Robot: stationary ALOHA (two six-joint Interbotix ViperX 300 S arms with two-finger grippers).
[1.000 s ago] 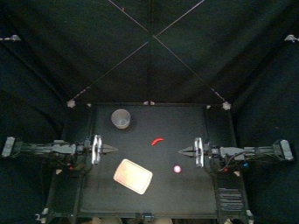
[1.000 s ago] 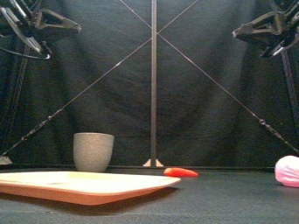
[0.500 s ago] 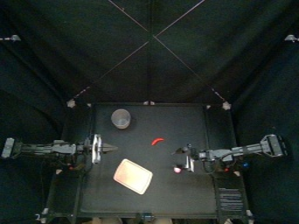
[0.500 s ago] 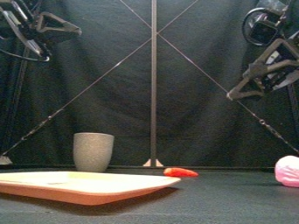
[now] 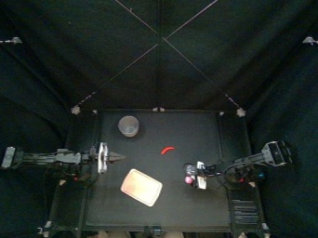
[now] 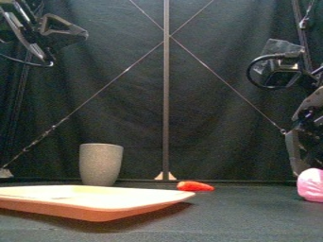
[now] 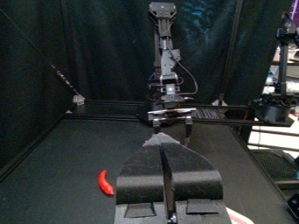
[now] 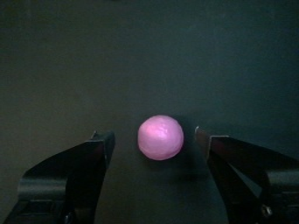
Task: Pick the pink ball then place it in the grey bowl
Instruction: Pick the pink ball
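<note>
Jaws stand apart on the right claw [image 5: 195, 173], which hangs just over the pink ball [image 8: 162, 138] near the desk's right edge, apparently to straddle it. The left claw [image 5: 114, 159], jaws together, rests unneeded by the left edge. The grey bowl [image 5: 128, 124] stands near the back edge.

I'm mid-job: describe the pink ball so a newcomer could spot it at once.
On the small black table, look at the right front area, where the right gripper hangs with jaws open. The small round pink ball lies on the tabletop just under it. It alone is round: the red chilli toy behind it is slim and curved, the pink tray to its left flat.
</note>
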